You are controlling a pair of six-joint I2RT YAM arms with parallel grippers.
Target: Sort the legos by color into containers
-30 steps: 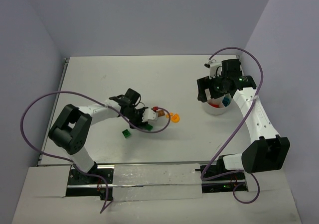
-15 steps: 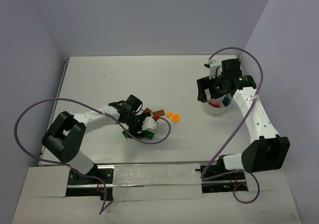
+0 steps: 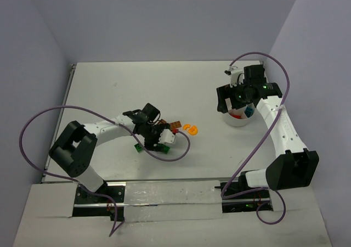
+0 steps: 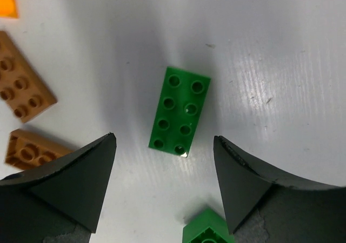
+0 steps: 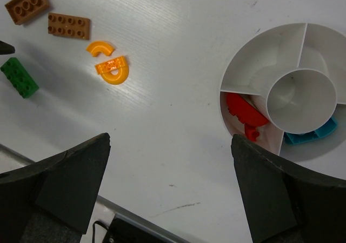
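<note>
Currently, the left gripper is released: its jaws stand apart on either side of a green brick without touching it. The brick is a glossy two-by-four piece, lying flat at frame centre, studs up and slightly tilted. A brown plate lies at the left edge. The right gripper is spread wide and empty. At right in its view, the white divided bowl holds red pieces and a teal piece in separate compartments.
</note>
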